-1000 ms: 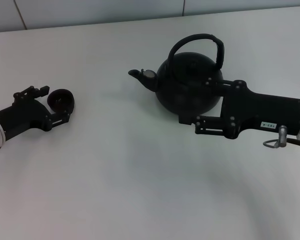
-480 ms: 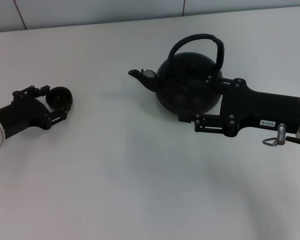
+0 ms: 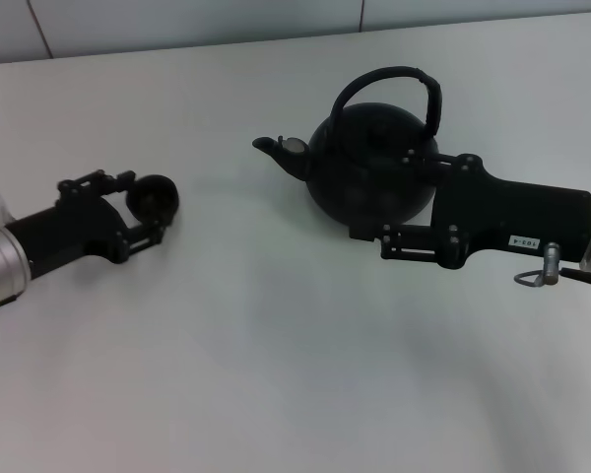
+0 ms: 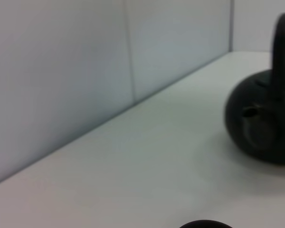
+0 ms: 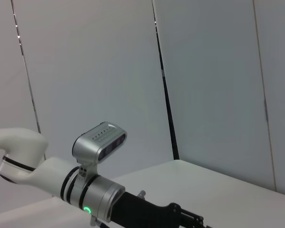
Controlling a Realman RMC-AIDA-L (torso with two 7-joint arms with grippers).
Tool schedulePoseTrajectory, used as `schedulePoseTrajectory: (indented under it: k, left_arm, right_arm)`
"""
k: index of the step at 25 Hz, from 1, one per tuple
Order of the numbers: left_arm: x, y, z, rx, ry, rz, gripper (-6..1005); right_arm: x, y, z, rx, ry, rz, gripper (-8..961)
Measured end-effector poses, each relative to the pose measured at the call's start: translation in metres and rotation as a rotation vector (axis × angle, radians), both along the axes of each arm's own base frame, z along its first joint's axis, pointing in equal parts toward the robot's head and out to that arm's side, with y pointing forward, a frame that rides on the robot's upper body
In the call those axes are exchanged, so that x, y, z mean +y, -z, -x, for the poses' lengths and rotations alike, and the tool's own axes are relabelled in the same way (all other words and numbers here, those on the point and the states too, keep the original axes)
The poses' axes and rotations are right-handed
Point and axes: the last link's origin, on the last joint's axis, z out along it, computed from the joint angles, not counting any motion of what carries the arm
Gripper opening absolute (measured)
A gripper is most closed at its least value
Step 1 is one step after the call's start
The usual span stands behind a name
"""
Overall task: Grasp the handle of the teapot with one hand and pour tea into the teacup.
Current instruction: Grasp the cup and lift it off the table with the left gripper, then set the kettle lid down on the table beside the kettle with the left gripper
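Matte black teapot with silvery metallic spout tip, thick rope-textured black handle, dark glossy teacup, smooth matt white bench, black gripper links

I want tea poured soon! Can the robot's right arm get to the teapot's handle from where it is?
Probably yes. The right gripper is held high over the teapot's near side, and the handle arches above the pot with nothing around it.

Black linkage end effectors, silver wrist cuffs, green light, white label
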Motion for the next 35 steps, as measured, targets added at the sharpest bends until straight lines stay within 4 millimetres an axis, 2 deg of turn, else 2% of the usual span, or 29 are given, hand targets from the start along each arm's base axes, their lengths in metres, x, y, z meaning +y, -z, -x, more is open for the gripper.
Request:
schedulePoseTrajectory:
  k: [7,15,35]
  left_arm:
    - [-0.007,0.015,-0.012,0.019,0.067,0.085,686]
    - [-0.002,0.013,-0.022,-0.015,0.084,0.076,686]
    - [-0.002,0.021,-0.024,0.019,0.095,0.101,686]
  right_arm:
    - [0.000,0.001,0.001,0.001,-0.002,0.005,700]
    - [0.000,0.004,0.001,0.003,-0.002,0.016,697]
    - [0.000,0.005,0.001,0.004,0.000,0.021,691]
